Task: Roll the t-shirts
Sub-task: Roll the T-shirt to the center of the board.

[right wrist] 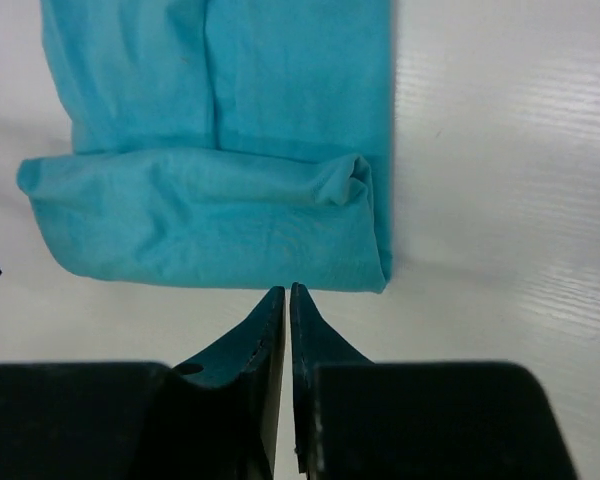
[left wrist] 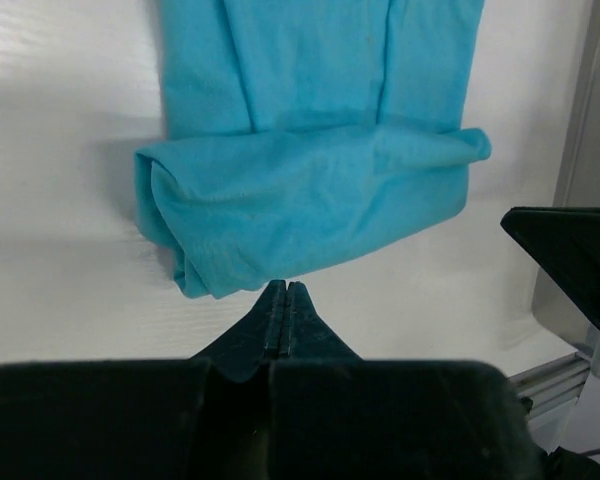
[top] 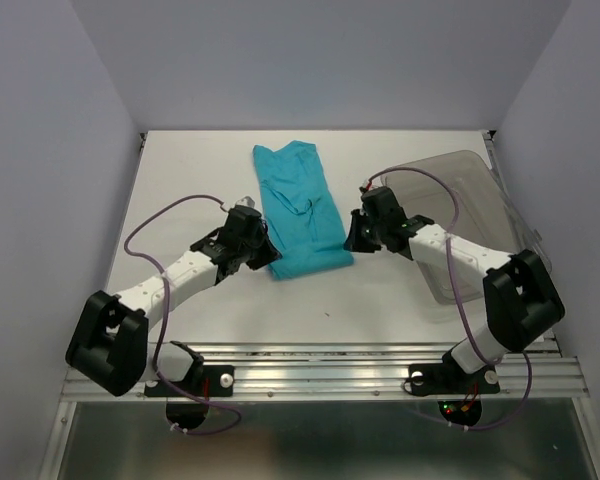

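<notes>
Cloth first, from the top external view: the t-shirt lies as a long folded strip on the table, with the left gripper at one near corner of it and the right gripper at the other. A clear bin sits behind the right arm, well apart from the shirt.

From the left wrist view, the left gripper has its jaws pressed together on nothing. Just beyond its tips lies the thick rolled end of the t-shirt, and past that the flat strip runs away from the claw.

From the right wrist view, the right gripper shows only a thin slit between its jaws, with no fabric in it. The roll lies just ahead of the tips and mostly to their left.

By these views the rolling looks barely begun. Only the near end is turned over, and most of the strip ahead of both claws is left to roll.
</notes>
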